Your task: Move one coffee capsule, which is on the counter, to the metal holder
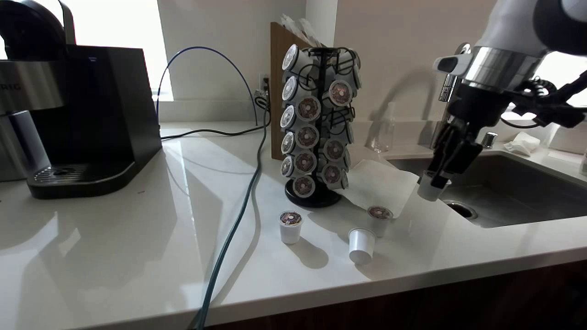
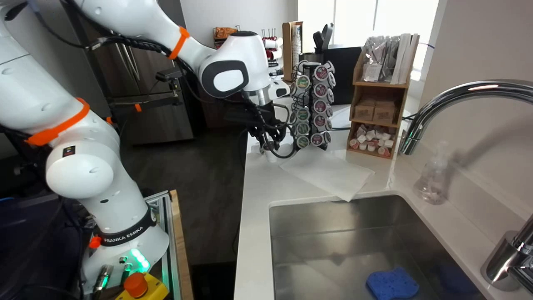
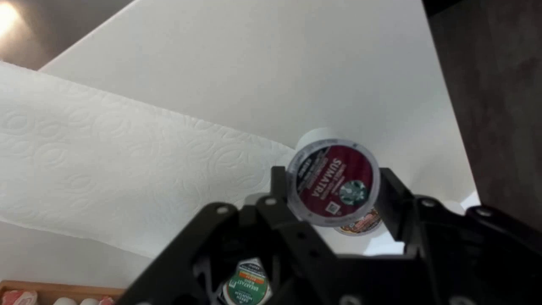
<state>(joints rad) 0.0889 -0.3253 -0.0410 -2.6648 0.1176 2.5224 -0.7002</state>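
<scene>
My gripper (image 1: 438,178) is shut on a coffee capsule (image 1: 429,189) and holds it above the counter near the sink. In the wrist view the gripper (image 3: 334,183) has a finger on each side of the capsule (image 3: 332,182). The capsule's dark red lid with a pale silvery rim faces the camera. In an exterior view the gripper (image 2: 270,143) is in front of the metal holder (image 2: 311,64). The dark wire carousel, with columns of pods and a round black base (image 1: 316,200), stands on the counter. Some wire rings near its top look empty.
On the counter stand two brown-lidded pods and a white pod (image 1: 290,229). A paper towel (image 1: 380,185) lies beside the holder. A cable (image 1: 236,224), a coffee machine (image 1: 96,114), a sink (image 2: 333,233) and a wooden rack (image 2: 379,121) are nearby.
</scene>
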